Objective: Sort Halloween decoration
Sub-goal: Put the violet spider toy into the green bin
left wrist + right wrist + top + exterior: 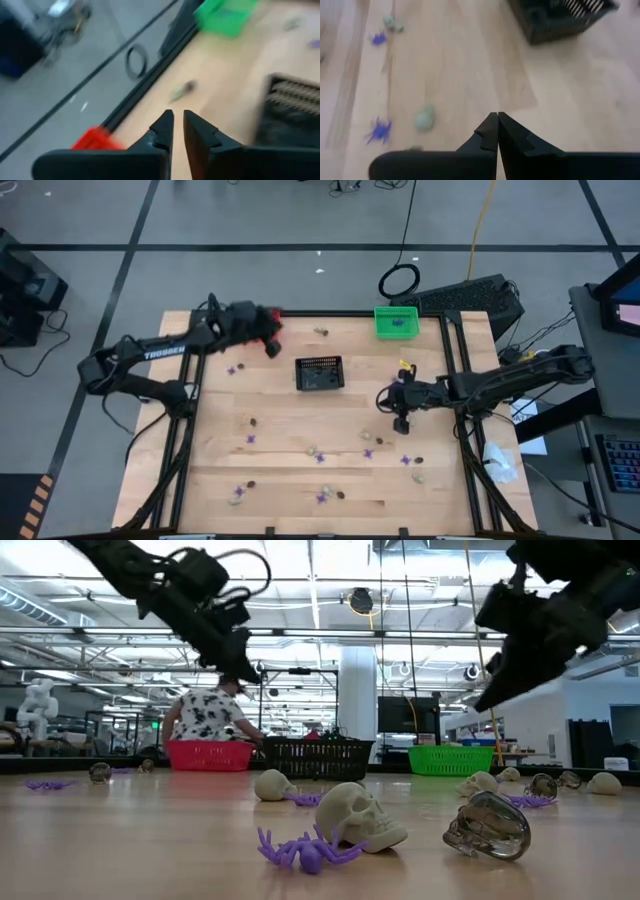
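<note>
Now sorting Halloween trinkets on the pale wooden tabletop (pixel 300 430).
Left end effector (pixel 270 332) over the small red plastic basket (pixel 262 333), well left of the black slotted plastic basket (pixel 320 373), fingers nearly together, nothing seen between them. Right end effector (pixel 401 423) right of that black basket, clenched, empty. Purple spiky spiders (pixel 302 850), pale beige skulls (pixel 360 817) and dark smoky skulls (pixel 488 825) scattered mostly on the near side of the black basket; green plastic basket (pixel 396 321) beyond it.

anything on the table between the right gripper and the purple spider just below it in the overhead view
Nothing visible. In the high view the right gripper, shut and empty, hangs above bare wood, and the purple spider lies a short way off with only open tabletop between them.
</note>
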Available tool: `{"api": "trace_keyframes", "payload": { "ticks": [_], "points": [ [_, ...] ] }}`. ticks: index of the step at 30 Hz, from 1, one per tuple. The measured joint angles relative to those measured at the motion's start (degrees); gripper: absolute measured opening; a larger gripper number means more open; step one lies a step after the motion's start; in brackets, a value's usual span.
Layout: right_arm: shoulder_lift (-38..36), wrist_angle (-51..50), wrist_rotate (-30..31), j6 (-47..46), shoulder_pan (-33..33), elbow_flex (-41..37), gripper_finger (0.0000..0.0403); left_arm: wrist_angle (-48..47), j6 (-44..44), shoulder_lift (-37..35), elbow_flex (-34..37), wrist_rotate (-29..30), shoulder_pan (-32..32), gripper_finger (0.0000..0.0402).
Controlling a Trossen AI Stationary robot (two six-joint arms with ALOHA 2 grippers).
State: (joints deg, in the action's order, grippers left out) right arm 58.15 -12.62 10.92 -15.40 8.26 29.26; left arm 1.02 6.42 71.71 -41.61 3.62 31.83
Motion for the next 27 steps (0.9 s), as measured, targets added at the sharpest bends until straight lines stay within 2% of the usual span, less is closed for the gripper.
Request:
{"api": "trace_keyframes", "payload": {
  "ticks": [7, 11, 15, 20, 27],
  "points": [
    [-0.34, -9.04, 0.76, -9.13, 5.01, 0.53, 0.0000, 16.98, -2.93, -3.21, 9.56, 2.31, -12.13, 0.0020],
    [0.19, -18.90, 4.24, -16.75, 7.64, 4.09, 0.0000, 21.46, -3.15, -3.29, 11.33, 5.75, -18.01, 0.0020],
    [2.60, -25.46, 4.00, -26.22, 8.00, 6.87, 0.0008, 23.65, -3.08, -3.31, 11.93, 9.45, -22.61, 0.0020],
    [7.72, -26.26, 3.53, -32.18, 7.49, 7.02, 0.0054, 24.28, -1.78, -3.29, 12.05, 11.39, -25.88, 0.0020],
    [13.45, -25.58, 0.81, -33.62, 3.28, 7.02, 0.0131, 24.13, -0.03, -3.29, 12.05, 13.05, -27.51, 0.0020]
  ]
}}
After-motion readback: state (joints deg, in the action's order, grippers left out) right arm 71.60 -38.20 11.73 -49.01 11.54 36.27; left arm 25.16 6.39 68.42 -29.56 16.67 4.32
